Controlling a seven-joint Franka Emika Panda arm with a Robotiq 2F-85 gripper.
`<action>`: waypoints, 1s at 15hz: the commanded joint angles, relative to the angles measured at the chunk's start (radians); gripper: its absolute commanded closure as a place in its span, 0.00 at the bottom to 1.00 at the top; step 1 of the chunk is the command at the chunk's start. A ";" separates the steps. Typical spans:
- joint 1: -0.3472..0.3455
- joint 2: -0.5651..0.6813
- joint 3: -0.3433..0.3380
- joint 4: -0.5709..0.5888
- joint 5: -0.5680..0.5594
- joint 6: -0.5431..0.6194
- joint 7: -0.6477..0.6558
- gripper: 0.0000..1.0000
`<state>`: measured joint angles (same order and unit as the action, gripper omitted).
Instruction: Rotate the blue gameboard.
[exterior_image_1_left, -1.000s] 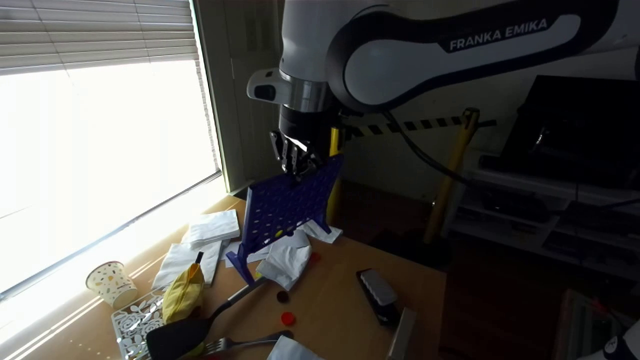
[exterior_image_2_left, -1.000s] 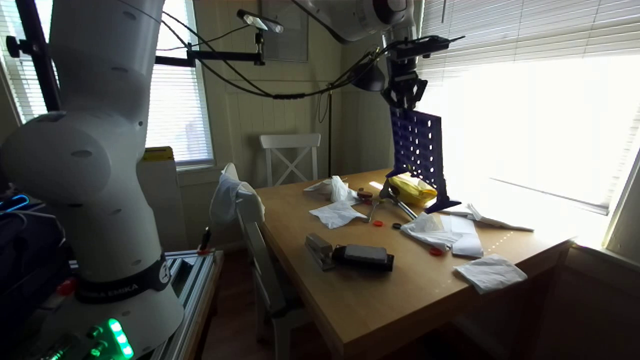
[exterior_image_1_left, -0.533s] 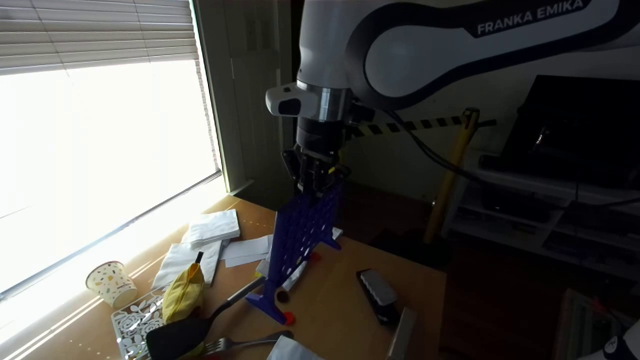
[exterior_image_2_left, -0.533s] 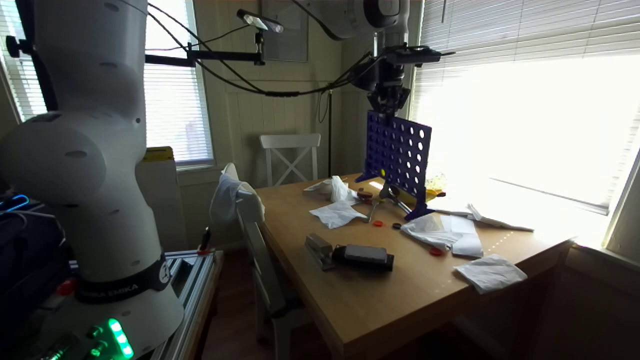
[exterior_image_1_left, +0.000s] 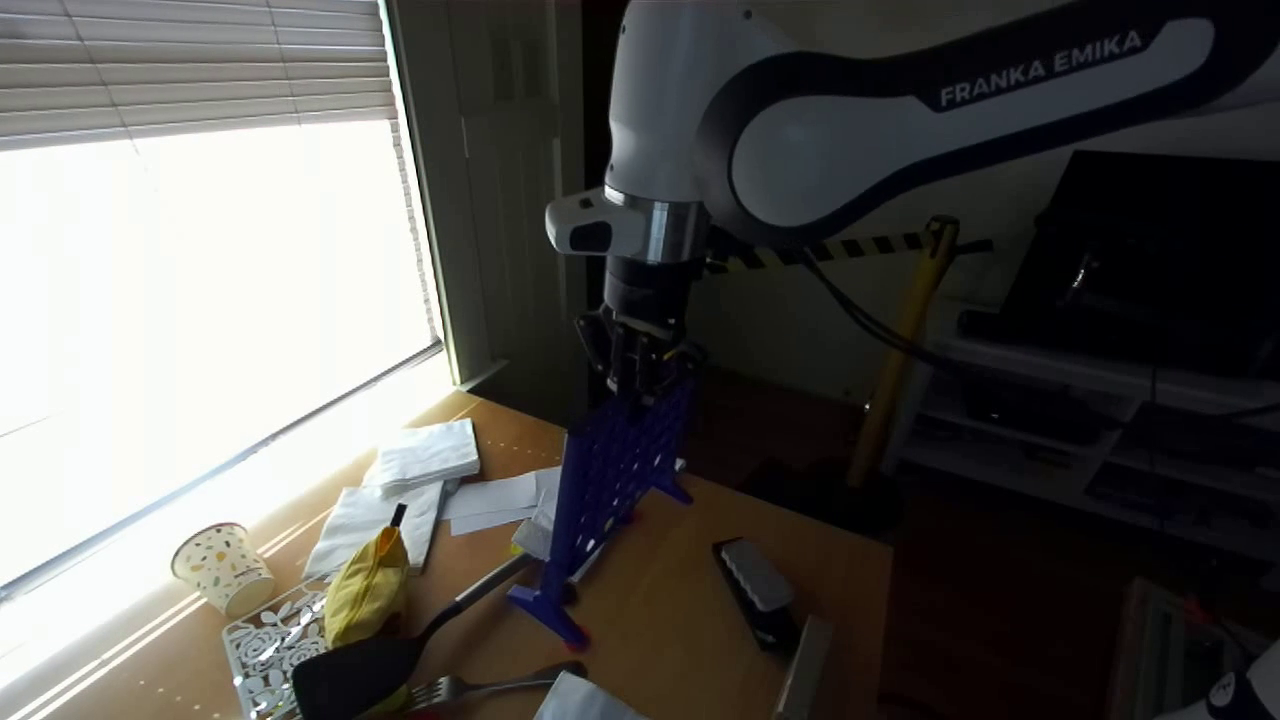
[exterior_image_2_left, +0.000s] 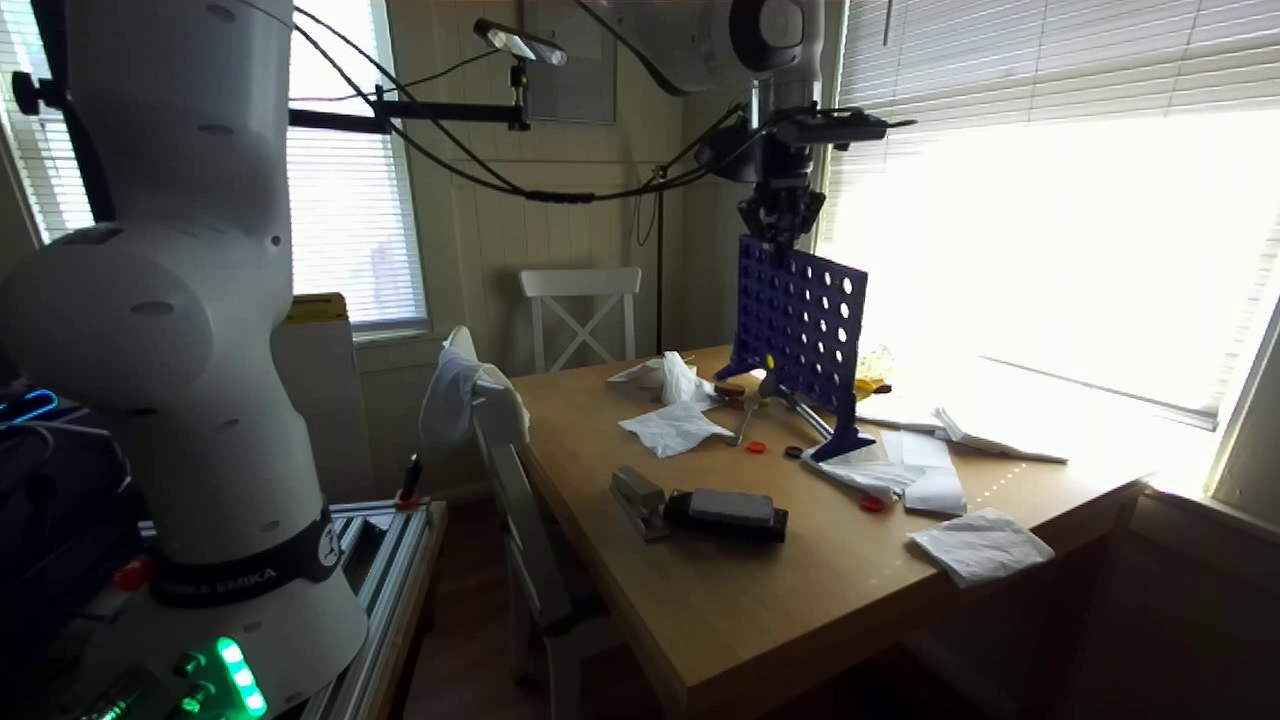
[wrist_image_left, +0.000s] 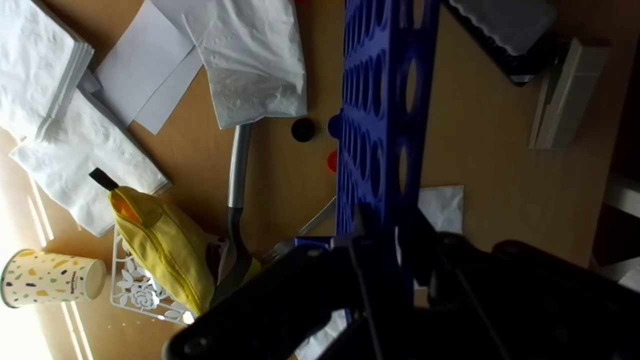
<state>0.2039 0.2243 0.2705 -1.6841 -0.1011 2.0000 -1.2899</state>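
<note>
Blue gameboard (exterior_image_2_left: 800, 330) is upright, its round holes showing, its top edge pinched between the jaws in both exterior views; its feet point down at the counter (exterior_image_2_left: 800, 610), and whether they touch it I cannot tell. Just beside the board in the wrist view are a red disc (wrist_image_left: 332, 161), partly hidden by it, and a black disc (wrist_image_left: 303, 130). Near these lie a fork (exterior_image_1_left: 457, 686) and a spatula (wrist_image_left: 239, 170), whose metal handle meets a rumpled napkin (wrist_image_left: 255, 70). Farther out, a yellow pouch (wrist_image_left: 165, 247) lies partly over a white openwork trivet (wrist_image_left: 145, 297), with a speckled cup (wrist_image_left: 52, 277) near it and a stack of napkins (wrist_image_left: 35, 65) farther off. Across the board from these, a black object with a gray top (exterior_image_2_left: 732, 508) sits just beside a narrow pale object (exterior_image_2_left: 638, 500). In an exterior view, a white chair (exterior_image_2_left: 580, 285) stands beyond the counter, and half-lowered blinds (exterior_image_2_left: 1060, 70) cover the top of a bright window (exterior_image_2_left: 1050, 250).
</note>
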 joint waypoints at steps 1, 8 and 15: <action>0.002 -0.038 -0.017 -0.107 -0.025 0.074 0.023 0.96; -0.002 -0.082 -0.023 -0.230 -0.062 0.121 -0.009 0.96; 0.002 -0.106 -0.022 -0.304 -0.106 0.177 -0.039 0.96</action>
<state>0.2056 0.1594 0.2499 -1.9327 -0.1812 2.1231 -1.3040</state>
